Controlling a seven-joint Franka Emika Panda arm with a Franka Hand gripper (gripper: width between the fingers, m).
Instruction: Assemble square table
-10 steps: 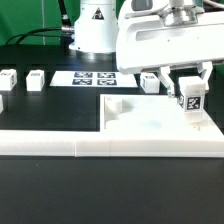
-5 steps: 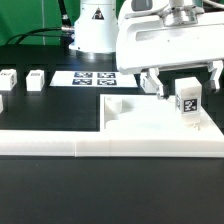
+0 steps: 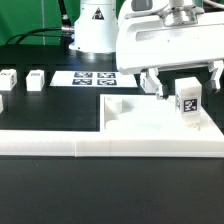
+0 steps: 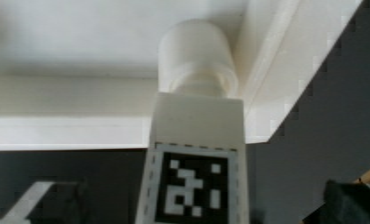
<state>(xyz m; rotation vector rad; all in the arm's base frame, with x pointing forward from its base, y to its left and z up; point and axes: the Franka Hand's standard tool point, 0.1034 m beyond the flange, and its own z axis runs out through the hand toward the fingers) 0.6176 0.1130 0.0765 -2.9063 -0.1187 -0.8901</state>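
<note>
The square table's white slab [image 3: 140,118] lies flat behind the long low white wall [image 3: 110,143]. One white leg [image 3: 188,103] with a black-white tag stands upright on the slab near its corner at the exterior view's right. My gripper [image 3: 183,88] hangs over this leg, open, with one finger on each side and a gap to the leg on both. In the wrist view the leg [image 4: 196,150] runs down to the slab [image 4: 75,60], and the dark fingertips [image 4: 40,203] sit far out to either side of my gripper [image 4: 200,205].
Two loose tagged legs [image 3: 8,79] [image 3: 37,78] stand on the black table at the exterior view's left, with a third [image 3: 2,100] at the frame edge. The marker board [image 3: 95,77] lies behind the slab. The robot base [image 3: 95,25] stands at the back.
The fingers have spread apart and let go of the upright leg. The leg stays standing on the slab. Nothing has moved in the last half second.
</note>
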